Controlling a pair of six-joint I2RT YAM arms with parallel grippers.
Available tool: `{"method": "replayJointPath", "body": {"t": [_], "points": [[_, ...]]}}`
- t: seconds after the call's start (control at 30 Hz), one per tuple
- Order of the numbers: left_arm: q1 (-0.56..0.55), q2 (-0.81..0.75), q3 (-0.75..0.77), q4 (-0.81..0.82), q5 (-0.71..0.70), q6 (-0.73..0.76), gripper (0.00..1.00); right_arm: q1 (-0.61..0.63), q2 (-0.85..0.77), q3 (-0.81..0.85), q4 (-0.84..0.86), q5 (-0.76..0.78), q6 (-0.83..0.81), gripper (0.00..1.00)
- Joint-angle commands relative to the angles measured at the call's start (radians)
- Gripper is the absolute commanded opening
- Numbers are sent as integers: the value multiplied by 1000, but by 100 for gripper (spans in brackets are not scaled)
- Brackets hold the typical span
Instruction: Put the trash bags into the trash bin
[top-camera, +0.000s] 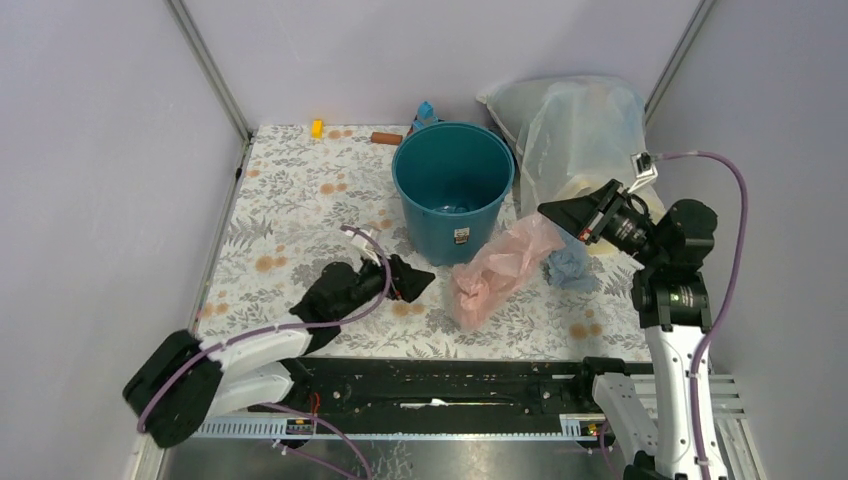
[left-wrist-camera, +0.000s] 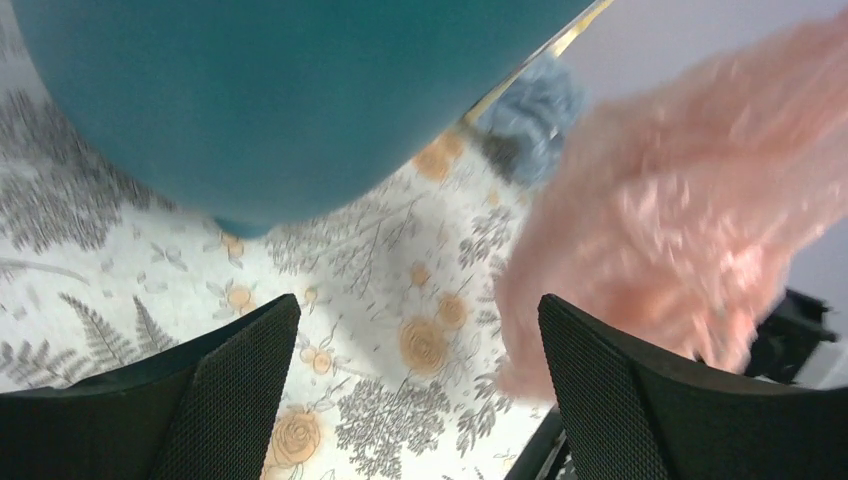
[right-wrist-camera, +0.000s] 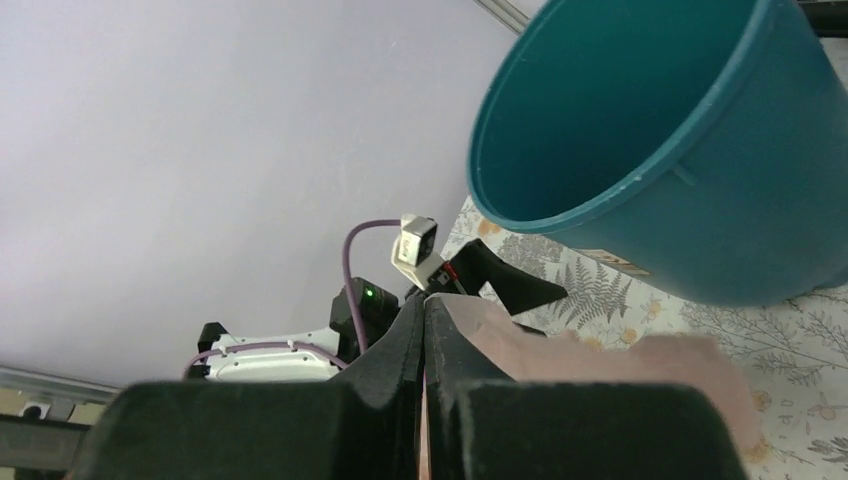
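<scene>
Pink bag (top-camera: 495, 268): hangs from the right gripper, touching the bin's right side; long axis runs from near-left to far-right.
Right gripper (right-wrist-camera: 425, 312): jaws together, apparently clamped on the bag's far end; the higher arm.
Left gripper (left-wrist-camera: 415, 320): jaws apart, empty.
Bin (top-camera: 430, 225): upright, looks empty; probably lift left over the rim.

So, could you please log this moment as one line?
left tool: open, empty, near trash bin | right tool: shut on pink bag | pink bag: hanging from right tool beside bin
</scene>
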Motion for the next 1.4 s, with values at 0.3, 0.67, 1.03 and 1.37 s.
{"method": "replayJointPath", "body": {"t": [0.3,0.67,1.03,1.37], "points": [[-55,552,410,122,-187,-70,96,219,106,-26,12,151,-131,0],[35,450,460,-105,-134,22,99,580,268,35,-17,424,-192,0],[34,-302,118,-466,-197,17,99,837,483,82,166,582,-152,3],[33,-508,90,-689,-61,17,99,908,527,164,-5,689,-297,85]]}}
